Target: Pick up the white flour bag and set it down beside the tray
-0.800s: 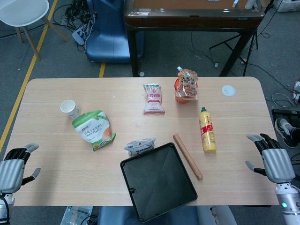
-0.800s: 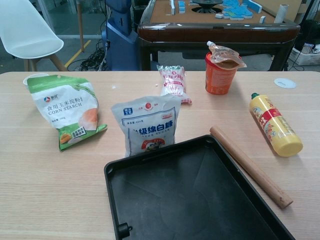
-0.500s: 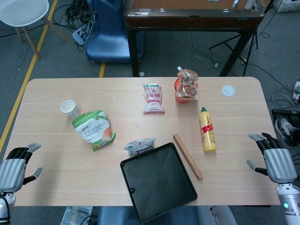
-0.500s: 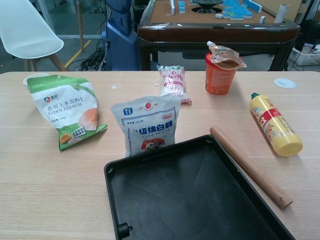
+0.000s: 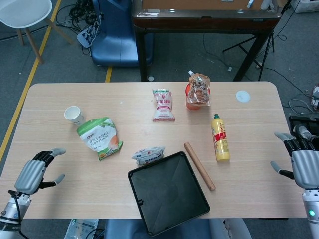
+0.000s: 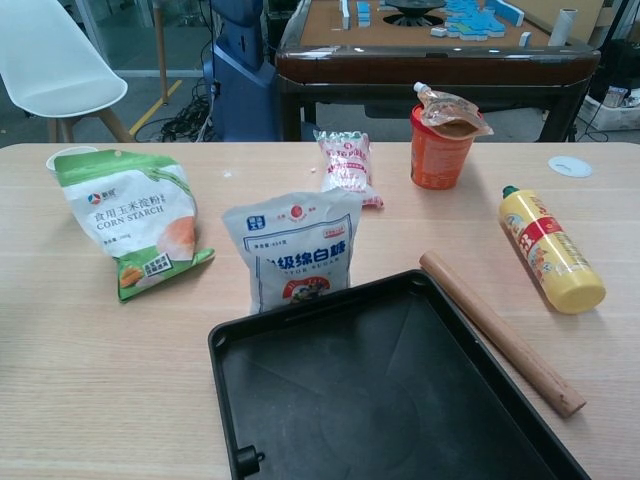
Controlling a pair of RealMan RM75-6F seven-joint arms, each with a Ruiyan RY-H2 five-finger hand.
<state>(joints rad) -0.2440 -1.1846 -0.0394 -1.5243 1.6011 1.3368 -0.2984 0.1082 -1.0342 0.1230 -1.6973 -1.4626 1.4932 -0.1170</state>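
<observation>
A white bag with a blue label [image 5: 148, 155] [image 6: 295, 250] stands upright against the far left edge of the black tray [image 5: 169, 209] [image 6: 400, 420]. Further left lies a white and green corn starch bag [image 5: 99, 138] [image 6: 132, 220]. My left hand [image 5: 35, 174] hovers over the table's near left corner, fingers apart and empty, well left of both bags. My right hand [image 5: 304, 162] hangs open past the table's right edge, holding nothing. The chest view shows neither hand.
A wooden rolling pin [image 5: 199, 166] lies along the tray's right side, with a yellow bottle [image 5: 220, 138] beyond it. A small pink packet [image 5: 163, 105], an orange cup with a pouch [image 5: 198, 92] and a paper cup [image 5: 74, 115] stand further back.
My left hand has moved to the right, in over the table's corner. My right hand has drifted right, away from the table edge. The bags and tray have not moved.
</observation>
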